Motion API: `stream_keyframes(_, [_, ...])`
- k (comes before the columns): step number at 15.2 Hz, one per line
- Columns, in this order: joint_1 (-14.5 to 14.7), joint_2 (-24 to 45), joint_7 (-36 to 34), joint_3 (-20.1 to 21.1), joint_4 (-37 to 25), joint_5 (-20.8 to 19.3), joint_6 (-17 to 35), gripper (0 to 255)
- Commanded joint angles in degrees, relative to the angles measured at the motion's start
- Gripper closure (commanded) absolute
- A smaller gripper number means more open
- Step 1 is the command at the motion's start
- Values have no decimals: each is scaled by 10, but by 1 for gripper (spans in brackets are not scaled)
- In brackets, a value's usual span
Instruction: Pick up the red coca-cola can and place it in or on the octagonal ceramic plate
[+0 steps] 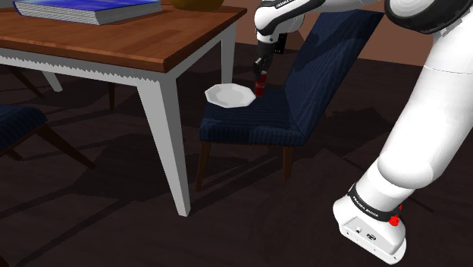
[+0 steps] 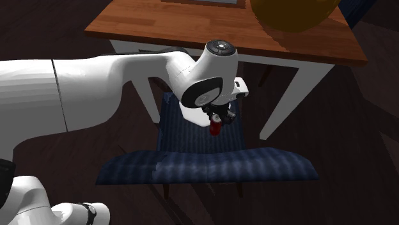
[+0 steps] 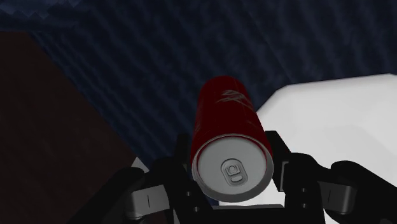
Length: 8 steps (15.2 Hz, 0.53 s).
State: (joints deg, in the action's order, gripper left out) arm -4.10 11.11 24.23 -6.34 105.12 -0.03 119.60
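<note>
Shoulder view, from its left: the wooden table (image 1: 151,38) on white legs, then the dark blue chair (image 1: 318,68) drawn up to it. The white eight-sided plate (image 1: 229,95) lies at the far corner of the seat's front edge. The red can (image 1: 260,86) stands upright just beside it, toward the backrest.

My tool (image 1: 261,77) is pinching the can. In the wrist view my black fingers (image 3: 277,153) press its wall on either side, just under the silver lid. I cannot tell whether its base touches the seat or hangs clear.

I judge the can light, smooth and a bit slippery, with a thin wall that would dent under a hard squeeze. A moderate grip across the round side, high up, seems right. The plate is likely brittle, so the set-down should be gentle.

My arm rises at the view's right and arches over the backrest, wrist pointing nearly straight down at the seat.
</note>
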Motion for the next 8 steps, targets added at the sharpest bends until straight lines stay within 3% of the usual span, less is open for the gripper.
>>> stream_keyframes(1, [0,-1,0,-1,-5,-1,-7,255])
stream_keyframes(8, [0,-14,0,-1,-43,-2,-57,255])
